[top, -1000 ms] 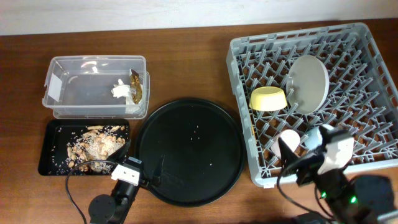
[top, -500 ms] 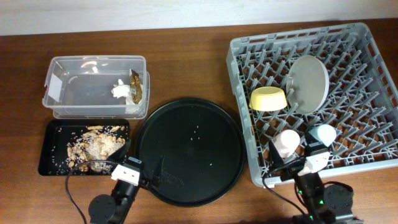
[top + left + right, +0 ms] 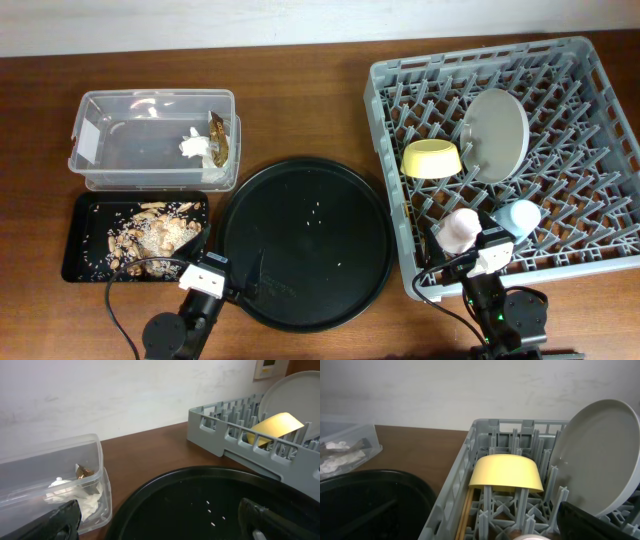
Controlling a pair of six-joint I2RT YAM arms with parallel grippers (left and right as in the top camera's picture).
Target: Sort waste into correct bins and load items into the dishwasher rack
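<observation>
While both arms sit low at the frame's bottom edge, the pink cup (image 3: 458, 230) lies in the rack (image 3: 590, 250) at its lower left. The blue cup (image 3: 520, 214) is just to its right. The pink cup looks light and stiff, with a smooth wall that would likely slip under a loose pinch. One finger on each side of the outer wall seems the surest hold. The plate (image 3: 497, 135) stands on edge among the pegs at upper right, with the bowl (image 3: 432, 158) tipped beside it. In the right wrist view the chopsticks (image 3: 465, 510) run under the bowl.

At upper left, the tub (image 3: 100, 160) holds the tissue (image 3: 190, 147) and wrapper (image 3: 218, 138). The scraps (image 3: 150, 235) fill the flat tray (image 3: 85, 250) below it. Only specks dot the round tray (image 3: 305, 245) at the table's (image 3: 300, 90) centre.

The left pincer (image 3: 157, 510) is spread wide over the round tray. The right pincer (image 3: 475, 248) is wide open too.

A second ago the right arm reached over the rack's lower right corner and hid much of the blue cup. It has since come down beside the pink cup, leaving the blue cup uncovered. The left arm has not moved.
</observation>
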